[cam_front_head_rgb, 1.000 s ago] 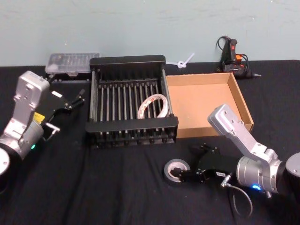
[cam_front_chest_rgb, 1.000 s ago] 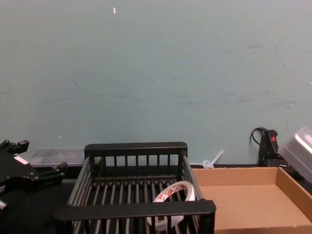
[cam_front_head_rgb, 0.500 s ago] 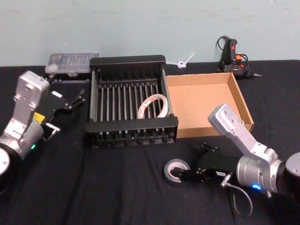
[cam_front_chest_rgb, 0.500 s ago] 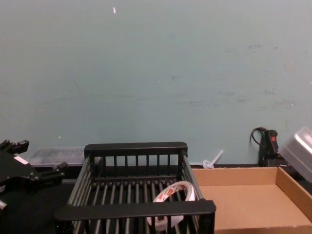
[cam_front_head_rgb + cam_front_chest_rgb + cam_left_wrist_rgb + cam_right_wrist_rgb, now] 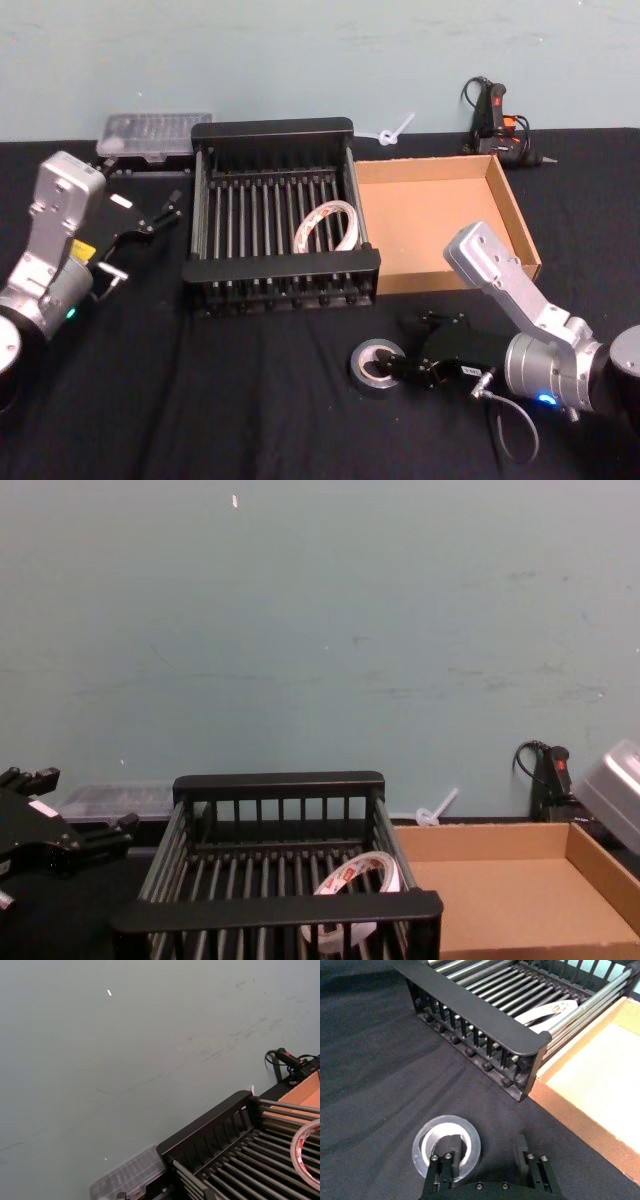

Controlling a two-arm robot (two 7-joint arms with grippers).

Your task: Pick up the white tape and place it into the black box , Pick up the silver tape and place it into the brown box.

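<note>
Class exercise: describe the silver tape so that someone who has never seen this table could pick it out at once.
Find the black box on the dark cloth; in front of its right corner, on the cloth, lies the silver tape. The right gripper straddles its band, one finger in the hole. Unlike the white tape in the crate, it is plain grey.

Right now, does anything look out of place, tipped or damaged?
Nothing is spilled or damaged. The white tape leans tilted on the bars inside the black box. The silver tape lies flat on the cloth, with one finger of the right gripper in its hole.
</note>
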